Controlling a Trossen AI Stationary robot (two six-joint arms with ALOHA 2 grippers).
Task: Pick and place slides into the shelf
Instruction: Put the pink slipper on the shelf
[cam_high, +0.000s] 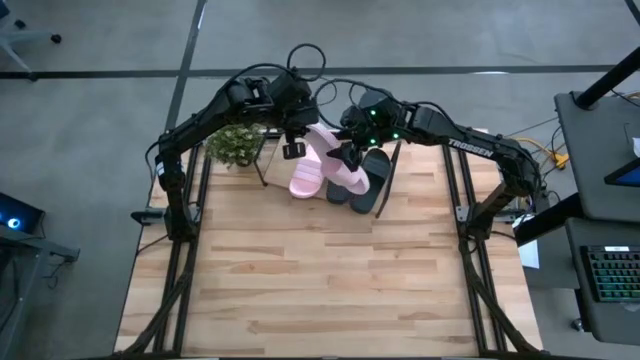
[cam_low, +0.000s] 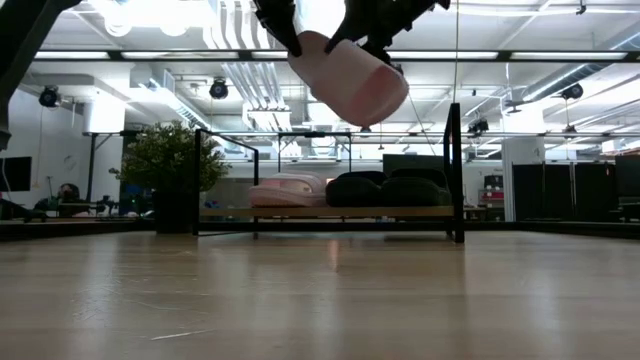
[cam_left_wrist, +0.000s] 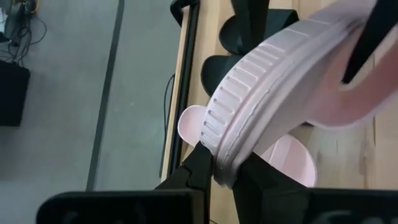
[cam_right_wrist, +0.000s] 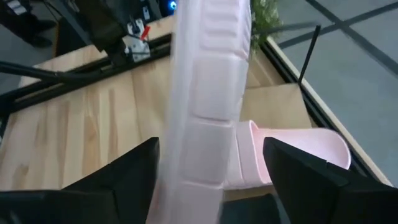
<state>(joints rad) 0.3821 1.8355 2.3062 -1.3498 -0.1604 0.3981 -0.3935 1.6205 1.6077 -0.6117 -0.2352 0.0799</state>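
1. Bare wooden tabletop (cam_low: 320, 300) fills the foreground of the low view: pale planks with a soft sheen, reflecting the ceiling lights.
2. Shelf (cam_low: 455, 170), a low rack of thin black tubing with a light board, stands at the far side of the tabletop. On its board lie one pale pink slide (cam_low: 288, 190) and, to its right in the low view, two black slides (cam_low: 385, 190) side by side.
3. Second pink slide (cam_low: 350, 75) hangs in the air above the shelf, tilted, sole away from the low camera (its ribbed sole edge shows in the left wrist view (cam_left_wrist: 249, 106)).
4. Left gripper (cam_left_wrist: 224, 177) pinches the rim of this raised slide, fingers pressed together on the sole edge.
5. Right gripper (cam_right_wrist: 211, 180) stands with its fingers spread wide, one on each side of the same raised slide; whether the pads touch it cannot be told.
6. From above, both arms meet over the shelf (cam_high: 395, 175) at the far edge of the table, left arm from the left, right arm from the right.
7. Potted plant (cam_low: 165, 165) stands just left of the shelf.
8. Room beyond: a large open hall with exposed ducts, ceiling light strips and dark cabinets at the right; the floor around the table is grey.
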